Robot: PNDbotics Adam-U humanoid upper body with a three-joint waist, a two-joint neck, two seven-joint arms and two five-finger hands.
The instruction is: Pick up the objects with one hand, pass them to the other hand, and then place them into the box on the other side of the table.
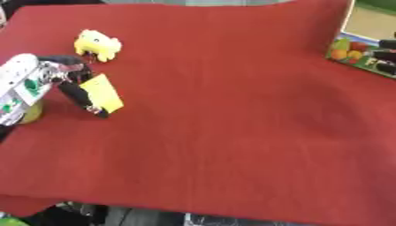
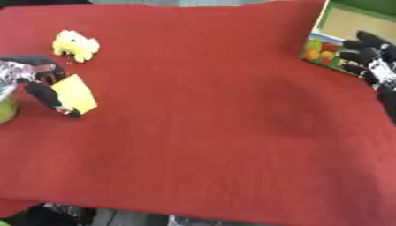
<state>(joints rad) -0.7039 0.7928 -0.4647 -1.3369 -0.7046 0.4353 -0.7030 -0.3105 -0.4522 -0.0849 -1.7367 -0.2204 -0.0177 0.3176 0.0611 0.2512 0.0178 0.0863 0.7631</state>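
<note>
1. Left eye view — counter [image 1: 232, 132]: draped in red cloth, with bare cloth across the middle and near side.
2. Left eye view — left robot hand [image 1: 77, 86]: enters from the left edge on a silver and white arm. Its dark fingers are curled against a thick yellow block [image 1: 103, 92] and appear to pinch it. The block stands tilted at the hand, and whether its lower edge touches the cloth cannot be told.
3. Left eye view — yellow toy [image 1: 97, 45]: small, soft-looking and lumpy. It lies on the cloth just beyond the left robot hand, apart from it.
4. Left eye view — yellow-green round thing [image 1: 32, 113]: shows under the left arm at the left edge, mostly hidden.
5. Right eye view — box [image 2: 340, 31]: at the far right corner, open on top, with fruit printed on its side wall.
6. Right eye view — right robot hand [image 2: 370, 55]: black, at the right edge just beside the box. Its fingers look bent and hold nothing visible, though their exact state cannot be told.
7. Step in hand, as judged: pickup of the block by the left robot hand, with the handover not yet begun.
8. Next move, as judged: carry the block toward the middle, bring the right robot hand to meet it, and keep a free edge for it to take.
</note>
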